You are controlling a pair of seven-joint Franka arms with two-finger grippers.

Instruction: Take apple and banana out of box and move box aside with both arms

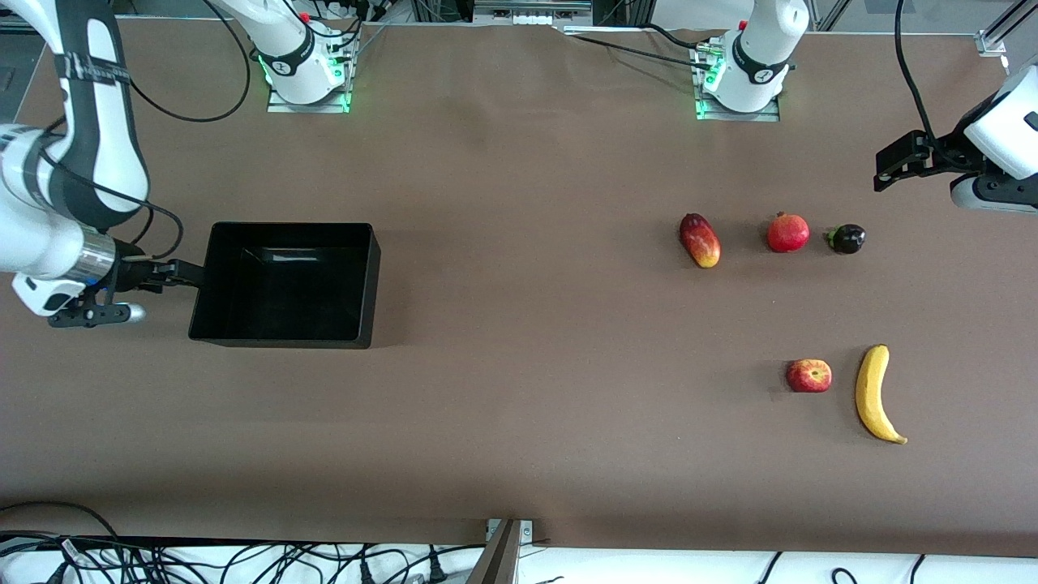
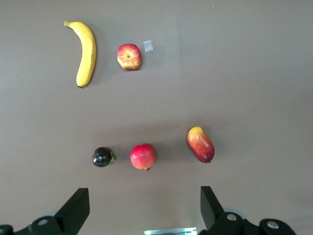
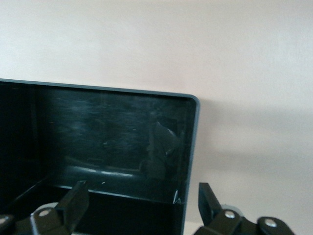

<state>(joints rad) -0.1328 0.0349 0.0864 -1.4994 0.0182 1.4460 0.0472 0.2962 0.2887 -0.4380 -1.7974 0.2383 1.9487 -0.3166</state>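
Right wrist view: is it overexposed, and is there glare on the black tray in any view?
Right wrist view: the table looks washed out, pale pinkish rather than brown; the black tray interior shows hazy reflections. Front view: a bright glare streak on the tray floor, fruit shadows soft and short. Left wrist view: even light, apple and banana sharp.

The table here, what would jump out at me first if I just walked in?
Probably the big black box toward the right arm's end of the table, with the right tool open at its wall. Next, the fruit toward the left arm's end: a yellow banana beside a red apple, nearer the front camera than a row of three other fruits. The left tool hangs open above that end.
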